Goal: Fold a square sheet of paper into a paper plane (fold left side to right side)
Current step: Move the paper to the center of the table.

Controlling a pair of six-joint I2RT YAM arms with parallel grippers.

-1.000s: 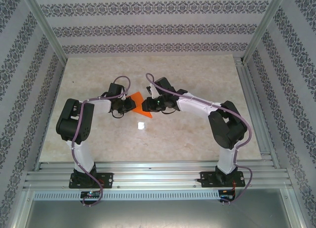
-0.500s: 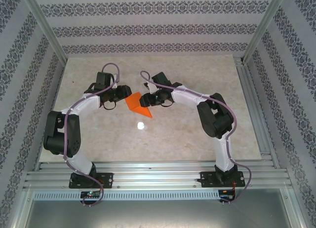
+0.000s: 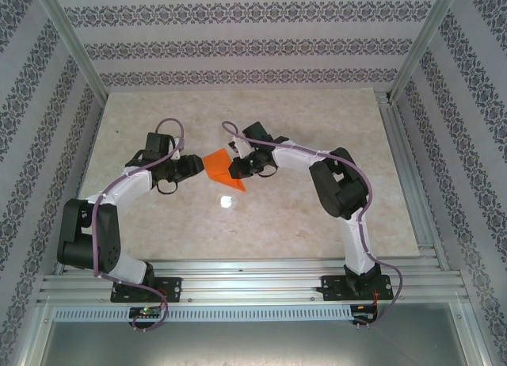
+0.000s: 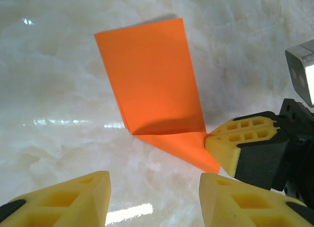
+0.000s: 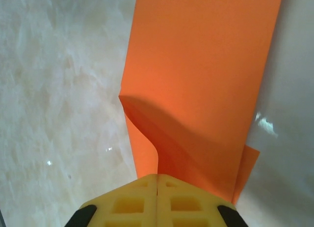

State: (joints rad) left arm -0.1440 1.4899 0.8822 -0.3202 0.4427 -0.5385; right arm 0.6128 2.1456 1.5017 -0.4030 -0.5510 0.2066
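The paper (image 3: 222, 169) lay mid-table between the two grippers, already creased: in the left wrist view (image 4: 152, 74) its upper layer stood tilted up off the lower one, whose point ran out toward the near right, and in the right wrist view (image 5: 196, 74) that raised layer curled up from the crease. The right gripper (image 5: 157, 180) had its fingers pressed together on the paper's right edge, apparently pinching the lifted layer (image 3: 236, 166). The left gripper (image 4: 152, 187) hung just beside the left edge with its jaws spread and nothing between them (image 3: 195, 167). To do the left-to-right fold well, I judged that the pinched layer should be carried over slowly so its free edge met the right edge squarely, while the left gripper came down on the lower layer to keep it from sliding on the smooth table (image 3: 333, 215). Only then should the crease be pressed flat along its whole length, since a skewed edge here would spoil the plane's symmetry. The thin sheet looked likely to buckle or slip out if pulled fast. Against a second earlier, the left gripper had drawn back off the paper and its arm had stretched out higher to the left, its jaws going from nearly closed to spread. The right gripper, wider half a second earlier, had snapped closed, and its arm had folded in tighter. The paper itself had stayed in much the same spot, more of it now uncovered.
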